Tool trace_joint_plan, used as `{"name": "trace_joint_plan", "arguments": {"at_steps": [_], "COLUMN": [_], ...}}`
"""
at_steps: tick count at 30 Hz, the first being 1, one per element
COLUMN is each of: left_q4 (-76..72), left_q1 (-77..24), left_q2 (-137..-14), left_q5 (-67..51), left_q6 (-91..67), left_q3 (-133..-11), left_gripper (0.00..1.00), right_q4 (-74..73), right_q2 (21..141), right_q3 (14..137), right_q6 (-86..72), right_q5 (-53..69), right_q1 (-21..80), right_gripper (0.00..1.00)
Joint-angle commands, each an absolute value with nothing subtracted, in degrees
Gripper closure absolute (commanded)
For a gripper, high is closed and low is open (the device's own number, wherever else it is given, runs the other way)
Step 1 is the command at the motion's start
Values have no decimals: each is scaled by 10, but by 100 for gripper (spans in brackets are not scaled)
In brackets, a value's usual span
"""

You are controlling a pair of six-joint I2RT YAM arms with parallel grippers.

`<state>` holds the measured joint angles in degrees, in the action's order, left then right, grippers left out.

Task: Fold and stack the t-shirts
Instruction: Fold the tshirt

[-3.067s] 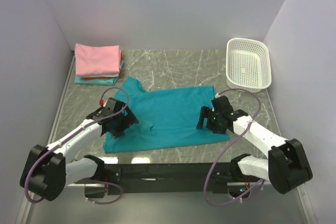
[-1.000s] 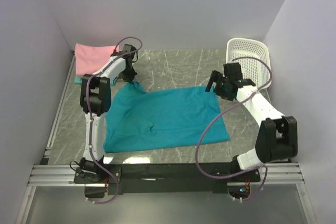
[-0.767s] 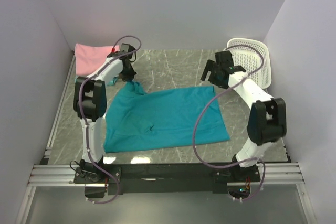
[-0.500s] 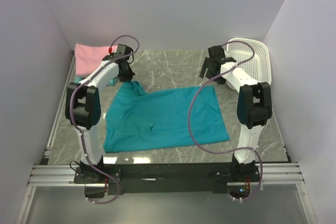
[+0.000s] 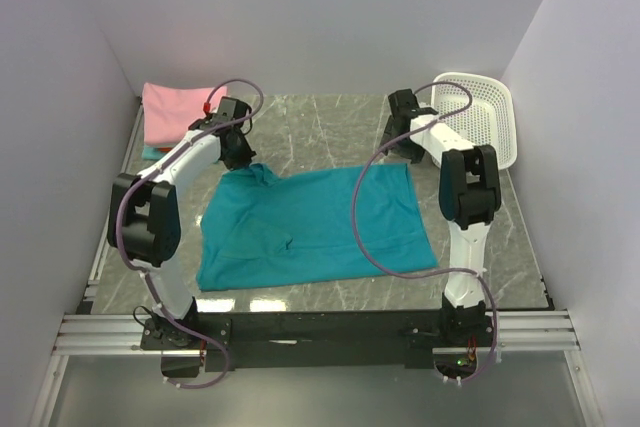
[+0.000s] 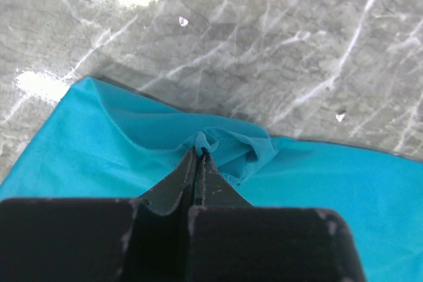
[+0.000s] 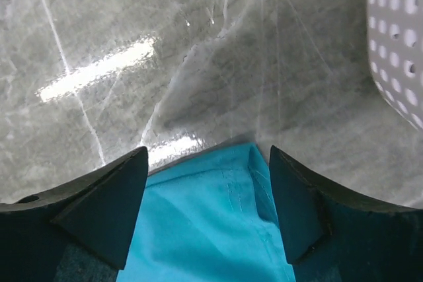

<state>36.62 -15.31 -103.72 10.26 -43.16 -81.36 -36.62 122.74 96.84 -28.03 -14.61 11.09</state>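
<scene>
Teal t-shirt (image 5: 310, 227) spread flat on the marble table (image 5: 330, 132), its far-left corner shown by the left wrist view as pinched in the clamped left gripper (image 6: 198, 156), right gripper (image 7: 208, 156) held wide and empty above the far-right corner, one pink-topped stack (image 5: 180, 115) and one basket (image 5: 478, 112) counted from overhead.

From my end the tabletop (image 5: 320, 122) reads as grey marble-look stone, polished enough to throw back the lights. The teal t-shirt (image 5: 310, 222) is soft matt cloth, a bit wrinkly, and the pink t-shirt (image 5: 172, 107) has the same flat finish. The basket (image 5: 480, 122) is white plastic lattice with a slight sheen. The right gripper (image 7: 208, 156) looks like dull black plastic.
</scene>
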Motion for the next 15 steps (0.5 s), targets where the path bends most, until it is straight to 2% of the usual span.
{"name": "trace_joint_plan", "arguments": {"at_steps": [1, 9, 11, 14, 15], "left_q4": [345, 347, 352, 347, 348], "left_q1": [-156, -158, -158, -158, -158], "left_q2": [-1009, -998, -997, -987, -984], "left_q5": [91, 98, 104, 98, 98], "left_q6": [-443, -444, -446, -448, -448], "left_q3": [-800, -788, -784, -777, -776], "left_gripper": [100, 100, 100, 100, 100], "right_q4": [-370, -385, -391, -396, -396], "right_q2": [1245, 1283, 1284, 1282, 1281], "right_q3": [994, 1033, 1036, 1034, 1030], "right_q6": [-284, -282, -281, -281, -281], "right_q5": [-159, -157, -155, -150, -149], "right_q1": [112, 112, 111, 111, 111], "right_gripper": [20, 25, 30, 44, 51]}}
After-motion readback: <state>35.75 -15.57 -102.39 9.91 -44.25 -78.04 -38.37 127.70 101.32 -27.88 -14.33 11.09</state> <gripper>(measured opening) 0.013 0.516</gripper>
